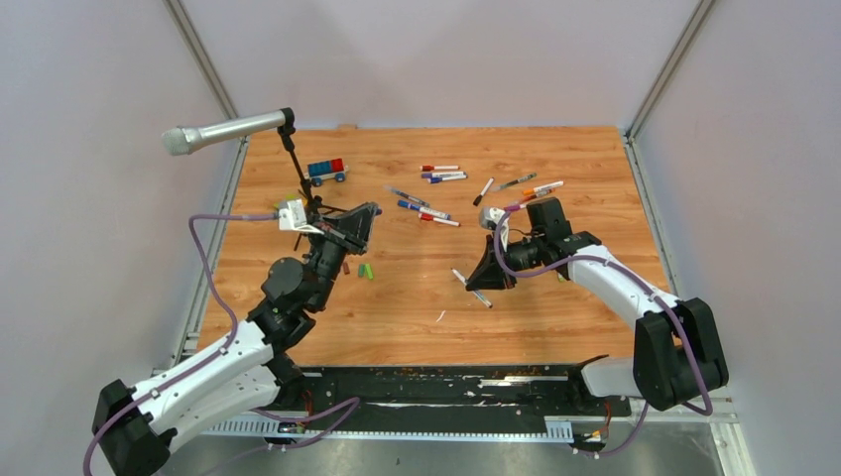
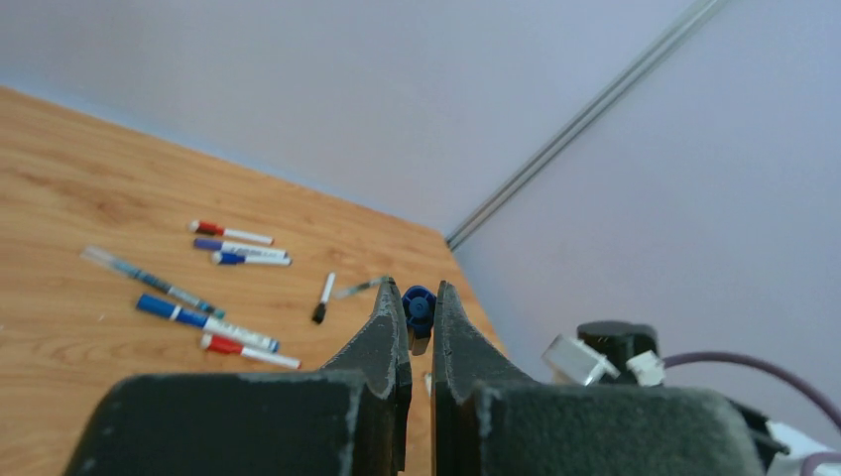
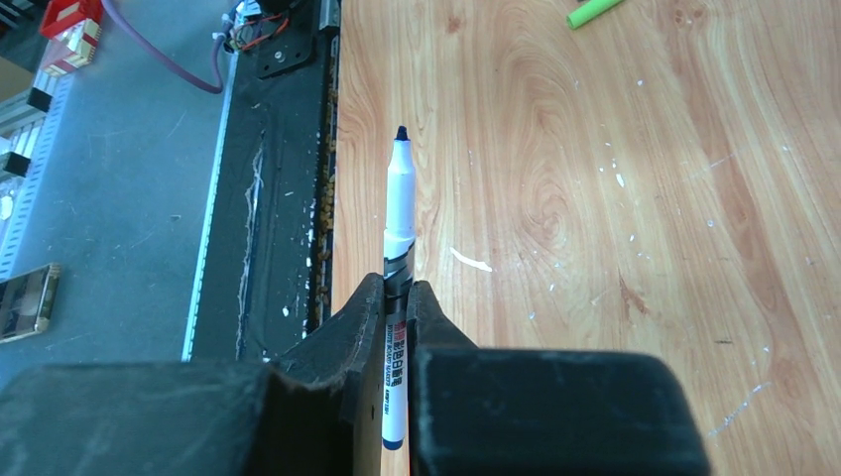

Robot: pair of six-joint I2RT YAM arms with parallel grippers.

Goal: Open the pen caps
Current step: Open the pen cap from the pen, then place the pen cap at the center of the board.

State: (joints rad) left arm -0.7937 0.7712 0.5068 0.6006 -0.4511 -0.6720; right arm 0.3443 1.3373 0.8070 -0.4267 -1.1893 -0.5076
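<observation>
One pen is uncapped at this point: the left jaws are clamped on a stubby, round blue plastic cap [image 2: 419, 307] held aloft. The right jaws are clamped on the smooth white barrel of the matching pen [image 3: 400, 198], its dark felt tip bare over the wood-grain bench [image 1: 555, 307]. Judged next move: set both down, then reach for the capped pens [image 1: 441, 176] lying well beyond, gripping a slim round barrel squarely so it cannot roll.

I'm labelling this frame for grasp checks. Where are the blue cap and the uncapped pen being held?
blue cap [image 2: 419, 303]: left wrist view, on its round end face.
uncapped pen [image 3: 400, 193]: right wrist view, on the white barrel below the tip.
</observation>
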